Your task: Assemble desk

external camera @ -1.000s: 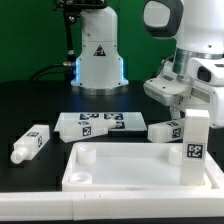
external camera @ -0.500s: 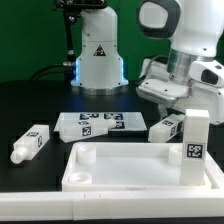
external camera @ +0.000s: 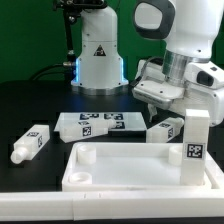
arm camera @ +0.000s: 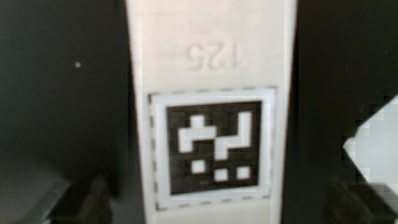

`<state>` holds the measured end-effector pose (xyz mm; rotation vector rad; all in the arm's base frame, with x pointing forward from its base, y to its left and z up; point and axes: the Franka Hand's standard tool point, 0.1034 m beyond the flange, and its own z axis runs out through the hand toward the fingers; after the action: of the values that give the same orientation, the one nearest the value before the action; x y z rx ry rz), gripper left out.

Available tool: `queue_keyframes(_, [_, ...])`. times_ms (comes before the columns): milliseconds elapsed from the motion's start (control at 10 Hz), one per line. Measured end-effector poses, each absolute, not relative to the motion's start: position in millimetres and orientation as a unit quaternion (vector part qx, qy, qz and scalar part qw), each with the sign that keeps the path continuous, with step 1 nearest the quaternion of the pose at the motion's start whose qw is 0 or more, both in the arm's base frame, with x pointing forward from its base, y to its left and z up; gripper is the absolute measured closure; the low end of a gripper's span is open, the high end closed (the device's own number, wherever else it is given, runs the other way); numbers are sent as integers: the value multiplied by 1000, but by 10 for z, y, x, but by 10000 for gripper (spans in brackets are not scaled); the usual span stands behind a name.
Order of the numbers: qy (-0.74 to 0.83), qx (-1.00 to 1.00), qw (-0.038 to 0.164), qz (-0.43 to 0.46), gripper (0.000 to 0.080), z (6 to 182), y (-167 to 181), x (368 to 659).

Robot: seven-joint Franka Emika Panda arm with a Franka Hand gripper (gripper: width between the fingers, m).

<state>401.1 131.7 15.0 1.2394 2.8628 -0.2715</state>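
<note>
The white desk panel (external camera: 120, 168) lies at the front, rim up, with round corner holes. One tagged leg (external camera: 197, 142) stands upright in the panel's corner on the exterior view's right. A second leg (external camera: 166, 129) lies on the table behind the panel, right under my gripper (external camera: 158, 106). In the wrist view this leg (arm camera: 210, 90) fills the middle, tag up, between my fingers. My gripper (arm camera: 199, 208) is open, with dark gaps on both sides of the leg. A third leg (external camera: 30, 143) lies at the exterior view's left.
The marker board (external camera: 95, 122) lies flat behind the panel, in the middle. The robot's base (external camera: 98, 58) stands at the back. The table top is black.
My arm and gripper have moved toward the exterior view's left, over the lying leg. That leg has turned; the other legs and the panel have not moved.
</note>
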Motion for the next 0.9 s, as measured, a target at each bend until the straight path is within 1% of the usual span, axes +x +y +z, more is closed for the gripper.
queue_keyframes(100, [887,452,14,-96,165,281,1273,4054])
queue_keyframes(200, [854,508,22,-111,153,366,1223,4124])
queue_keyframes(400, [770,624,45,-126,151,442,1207,4340])
queue_keyframes(500, [748,651,50,-120,151,420,1243,4389])
queue_keyframes(600, [728,673,52,-121,151,399,1234,4363])
queue_keyframes(900, [648,751,64,-114,151,408,1224,4376])
